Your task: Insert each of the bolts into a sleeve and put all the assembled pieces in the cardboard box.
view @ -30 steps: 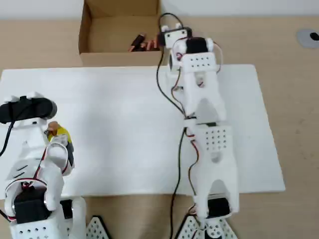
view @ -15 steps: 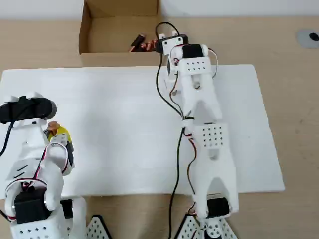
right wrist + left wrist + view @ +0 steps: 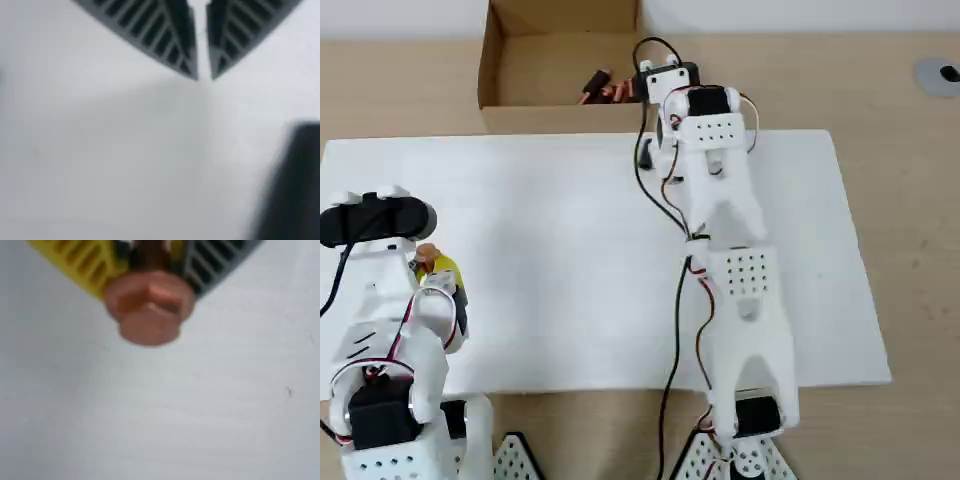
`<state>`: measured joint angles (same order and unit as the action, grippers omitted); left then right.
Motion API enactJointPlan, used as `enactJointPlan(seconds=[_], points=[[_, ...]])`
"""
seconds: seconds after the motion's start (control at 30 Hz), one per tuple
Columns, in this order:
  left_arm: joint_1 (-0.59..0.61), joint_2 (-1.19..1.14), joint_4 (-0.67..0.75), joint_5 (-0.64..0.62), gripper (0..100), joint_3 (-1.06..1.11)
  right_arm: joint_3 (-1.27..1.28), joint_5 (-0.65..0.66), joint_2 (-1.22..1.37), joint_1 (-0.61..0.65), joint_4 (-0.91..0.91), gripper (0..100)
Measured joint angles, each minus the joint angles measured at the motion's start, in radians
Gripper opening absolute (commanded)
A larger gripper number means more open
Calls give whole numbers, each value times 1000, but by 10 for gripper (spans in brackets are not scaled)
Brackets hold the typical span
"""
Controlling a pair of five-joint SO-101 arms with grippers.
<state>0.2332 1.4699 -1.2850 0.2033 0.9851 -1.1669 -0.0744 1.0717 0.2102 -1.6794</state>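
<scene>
My left gripper [image 3: 428,265] sits at the left side of the white mat, shut on a copper bolt [image 3: 426,254]. In the left wrist view the bolt's flanged hex head [image 3: 148,307] sticks out between a yellow finger [image 3: 75,260] and a grey finger [image 3: 215,265], just above the mat. My right gripper [image 3: 202,77] hangs close over the mat near its far edge, beside the cardboard box [image 3: 490,70], with its dark fingers shut on nothing. A dark shape on the mat peeks out beside the arm. Copper and black pieces [image 3: 600,85] lie inside the box.
The white mat [image 3: 570,250] covers most of the wooden table. The right arm [image 3: 740,280] stretches across the mat's right half. A blurred dark shape [image 3: 295,185] lies beside the right gripper; I cannot tell what it is.
The right arm's wrist has shifted slightly left near the box corner, and a dark shape now shows near the mat's far edge. The left arm holds still with the bolt.
</scene>
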Motion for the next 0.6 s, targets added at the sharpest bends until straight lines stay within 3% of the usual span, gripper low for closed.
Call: enactJointPlan(seconds=[0.3, 0.6], points=[[0, 0, 0, 20, 9, 0, -153, 2, 0, 0, -81, 11], [0, 0, 0, 20, 13, 0, -252, -21, 0, 123, -31, 175]])
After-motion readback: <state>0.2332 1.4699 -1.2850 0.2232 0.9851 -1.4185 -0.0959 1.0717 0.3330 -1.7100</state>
